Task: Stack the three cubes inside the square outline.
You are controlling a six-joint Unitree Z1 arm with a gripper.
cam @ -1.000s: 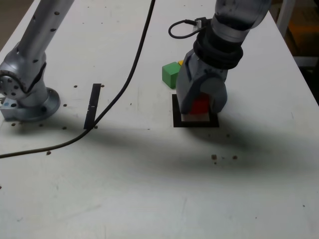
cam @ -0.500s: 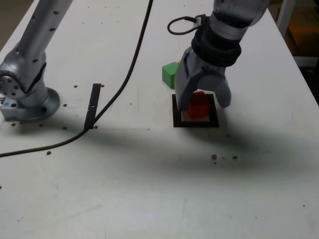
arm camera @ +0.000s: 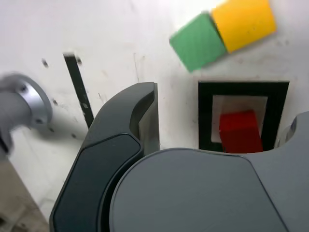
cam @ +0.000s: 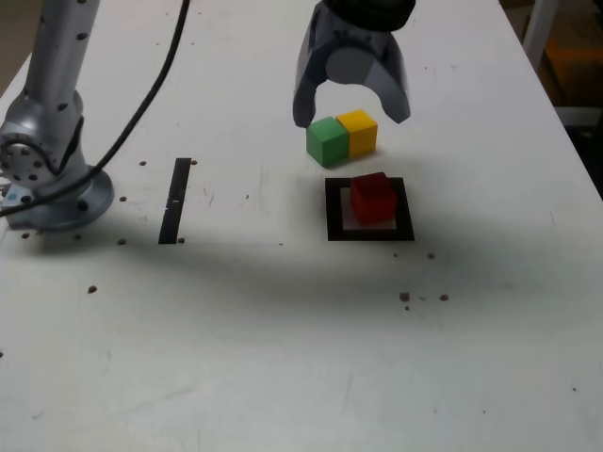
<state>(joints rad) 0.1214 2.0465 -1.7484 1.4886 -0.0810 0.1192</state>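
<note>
A moment ago my end effector [cam: 350, 99] was clamped round the small red solid block [cam: 373, 197] down on the black tape square outline with the white centre [cam: 369, 233]; now I have let it go and lifted clear, so the red block sits alone inside the outline, flat on the white worktop [cam: 283, 358]. I judge the first layer placed, with two blocks left to stack on it. My jaws now hang spread wide and empty, tips pointing down, above the small green block [cam: 326, 142] and the small yellow block [cam: 358, 132], which touch side by side just beyond the outline, toward the worktop's far edge. My wrist has swung away from the outline toward that pair, and I read the green or yellow block as my next pick.
</note>
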